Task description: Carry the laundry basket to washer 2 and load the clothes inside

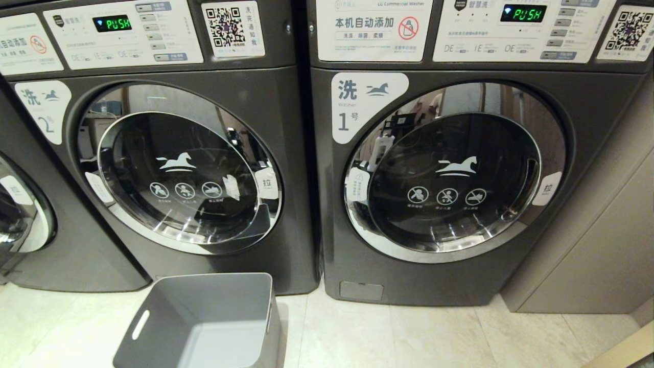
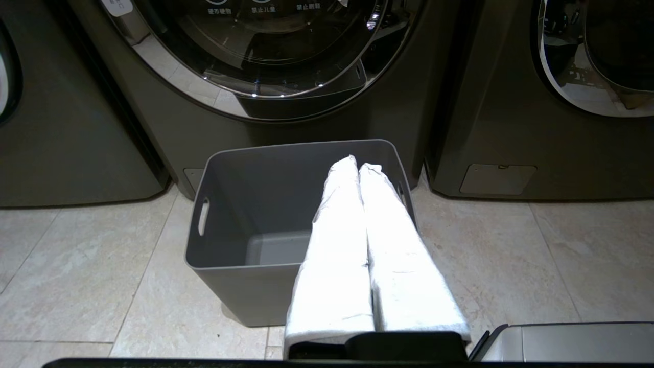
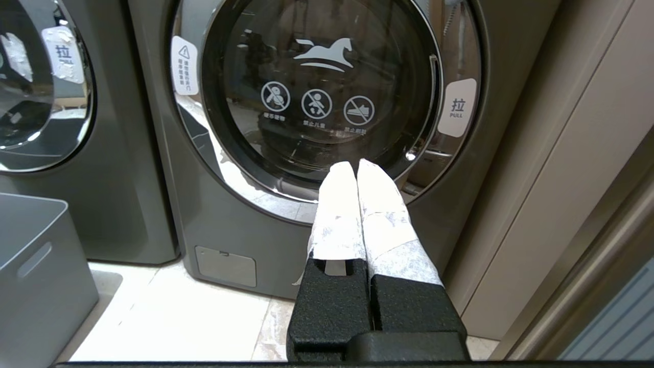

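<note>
The laundry basket (image 2: 245, 240) sits empty on the floor just beyond the left end effector (image 2: 357, 171), before washer 2 (image 1: 168, 168), door shut; both end effectors pressed together, holding nothing, so loading looks finished.

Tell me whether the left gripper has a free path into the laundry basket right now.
Probably yes: the left gripper, shut, hangs above the laundry basket, whose top is open, and what shows of the inside looks empty.
</note>
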`<state>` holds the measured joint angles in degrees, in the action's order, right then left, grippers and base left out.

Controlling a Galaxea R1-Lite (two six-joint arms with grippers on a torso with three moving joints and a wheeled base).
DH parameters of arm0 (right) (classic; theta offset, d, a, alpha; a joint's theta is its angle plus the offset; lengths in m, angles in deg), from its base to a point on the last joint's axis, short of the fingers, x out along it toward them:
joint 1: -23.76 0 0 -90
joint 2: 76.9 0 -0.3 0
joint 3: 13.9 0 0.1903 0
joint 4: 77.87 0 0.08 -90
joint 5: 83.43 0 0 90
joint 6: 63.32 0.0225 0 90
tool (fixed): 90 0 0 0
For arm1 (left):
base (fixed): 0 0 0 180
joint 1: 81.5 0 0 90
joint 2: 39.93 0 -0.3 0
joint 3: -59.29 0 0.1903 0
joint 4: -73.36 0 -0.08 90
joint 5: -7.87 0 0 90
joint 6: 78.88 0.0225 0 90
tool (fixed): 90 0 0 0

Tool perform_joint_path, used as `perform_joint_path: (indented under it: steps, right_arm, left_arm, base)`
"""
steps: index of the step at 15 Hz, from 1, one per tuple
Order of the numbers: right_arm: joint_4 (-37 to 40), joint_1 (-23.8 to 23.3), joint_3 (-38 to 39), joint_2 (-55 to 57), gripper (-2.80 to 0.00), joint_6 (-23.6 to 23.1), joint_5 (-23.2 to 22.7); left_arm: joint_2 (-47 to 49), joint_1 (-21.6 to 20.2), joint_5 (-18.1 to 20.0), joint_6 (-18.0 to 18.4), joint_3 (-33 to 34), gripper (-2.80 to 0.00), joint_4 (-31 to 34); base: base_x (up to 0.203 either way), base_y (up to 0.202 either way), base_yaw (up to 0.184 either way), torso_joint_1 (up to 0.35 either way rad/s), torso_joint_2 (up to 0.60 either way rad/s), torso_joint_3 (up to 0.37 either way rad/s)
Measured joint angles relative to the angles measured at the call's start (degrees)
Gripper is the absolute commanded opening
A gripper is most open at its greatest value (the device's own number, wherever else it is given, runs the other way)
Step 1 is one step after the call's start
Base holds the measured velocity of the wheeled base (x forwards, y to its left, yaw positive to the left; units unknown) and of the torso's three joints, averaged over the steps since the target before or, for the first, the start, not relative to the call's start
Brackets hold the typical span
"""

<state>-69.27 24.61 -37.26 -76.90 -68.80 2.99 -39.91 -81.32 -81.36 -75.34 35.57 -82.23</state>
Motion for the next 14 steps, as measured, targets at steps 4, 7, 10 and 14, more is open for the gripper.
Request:
perform_joint_path:
  steps: [4, 7, 10, 14]
  right_arm:
    - [0.0, 0.0, 0.0, 0.0, -2.8, 0.0, 0.0]
    - [-0.01, 0.0, 0.0, 0.0, -2.8, 0.0, 0.02]
    - [0.0, 0.0, 0.0, 0.0, -2.8, 0.0, 0.0]
    - [0.0, 0.0, 0.0, 0.0, -2.8, 0.0, 0.02]
  left_arm:
    - [0.0, 0.0, -0.05, -0.41, 0.0, -2.8, -0.05]
    - [0.0, 0.0, -0.07, -0.41, 0.0, -2.8, -0.03]
    - [0.0, 0.0, -0.06, -0.41, 0.0, -2.8, 0.0]
    - [0.0, 0.0, -0.06, -0.41, 0.0, -2.8, 0.0]
  base:
    - [0.0, 0.0, 0.0, 0.0, 0.0, 0.0]
    - [0.0, 0.0, 0.0, 0.0, 0.0, 0.0]
    - [0.0, 0.0, 0.0, 0.0, 0.0, 0.0]
    - [0.0, 0.0, 0.0, 0.0, 0.0, 0.0]
